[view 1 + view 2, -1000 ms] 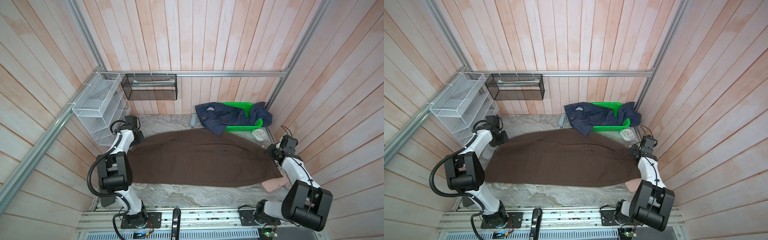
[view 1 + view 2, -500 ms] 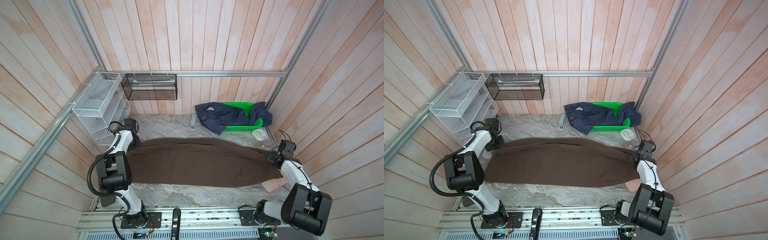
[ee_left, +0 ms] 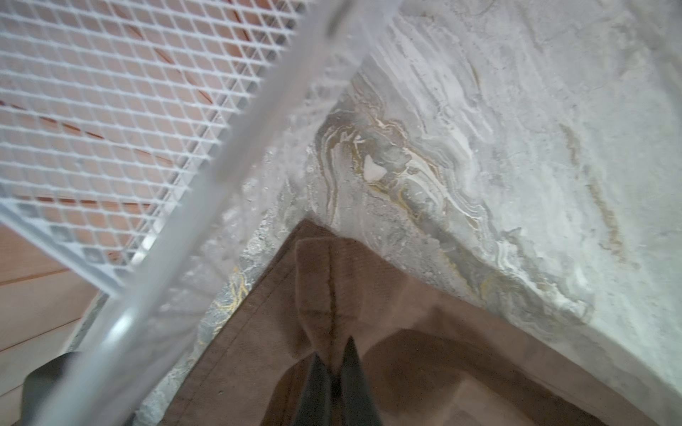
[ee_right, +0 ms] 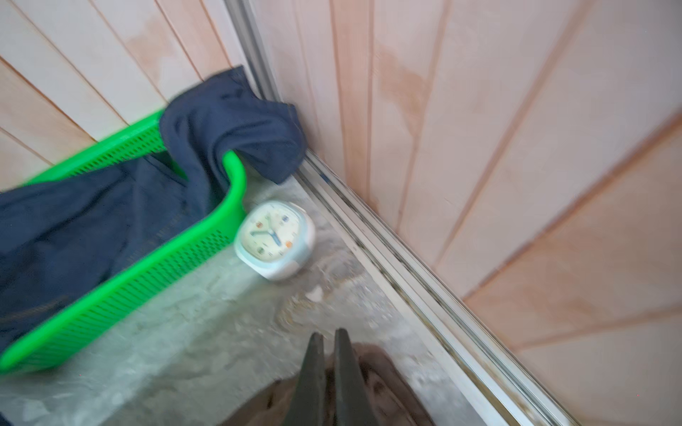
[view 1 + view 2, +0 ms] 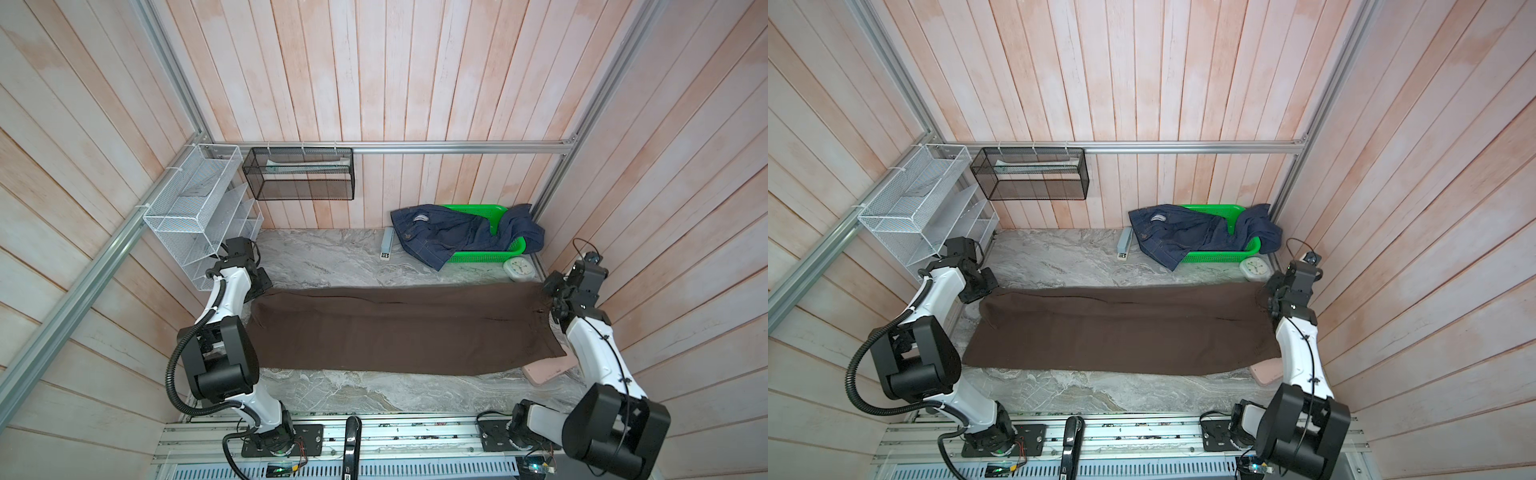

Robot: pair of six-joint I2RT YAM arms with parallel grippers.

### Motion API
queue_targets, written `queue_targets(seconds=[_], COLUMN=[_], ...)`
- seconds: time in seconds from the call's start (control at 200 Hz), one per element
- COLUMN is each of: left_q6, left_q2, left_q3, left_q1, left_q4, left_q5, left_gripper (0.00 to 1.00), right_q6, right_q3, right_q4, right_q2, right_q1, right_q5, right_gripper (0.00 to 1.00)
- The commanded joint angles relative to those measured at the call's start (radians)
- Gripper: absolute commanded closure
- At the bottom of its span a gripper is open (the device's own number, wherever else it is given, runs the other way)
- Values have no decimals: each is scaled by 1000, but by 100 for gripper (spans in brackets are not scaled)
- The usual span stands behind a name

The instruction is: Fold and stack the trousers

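Trousers (image 5: 399,328) lie lengthwise on the table (image 5: 332,262) as a flat band, nearly wall to wall. The fly seam shows near the right end, so the waist is probably there.

Left hand (image 3: 334,350) is pinched shut on the far-left corner, with a small ridge of cloth raised at the tips, just beside the white rack (image 5: 195,208). Right hand (image 4: 329,335) is pinched shut on the far-right corner, near the clock (image 4: 275,239) and green basket (image 4: 129,258). The far edge runs straight between the two in both top views.

My read: the far edge is being lifted and the cross folds are not yet done.

To do it well:
- Pull both ends equally so the far edge lands straight, with no sag mid-span.
- Lower both corners together and open only once the cloth is on the table.
- Lift straight up on release. Soft cloth will likely drag with the tips.
- Left has little clearance to the rack, and right could knock the clock.
- The near-right corner slants and overlaps a pink pad (image 5: 548,370). Square that end before any cross fold, or the stack will come out skewed.
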Motion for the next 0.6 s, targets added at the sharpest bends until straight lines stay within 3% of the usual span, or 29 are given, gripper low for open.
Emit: queue_targets(seconds=[0.0,0.34,0.595], left_q6=[-63,-155,-195], left_q2=[-73,14,-57], left_q3=[100,246,201], left_q1=[35,86,175], left_q4=[205,345,402], left_q5=[53,185,275], left_gripper=[100,100,100], right_q6=[44,88,94], right_q3=[152,405,400], right_q4=[116,248,263], right_q2=[113,382,390], right_q1=[18,2,-42], right_q5=[-79,-158,-218], right_gripper=[100,100,100])
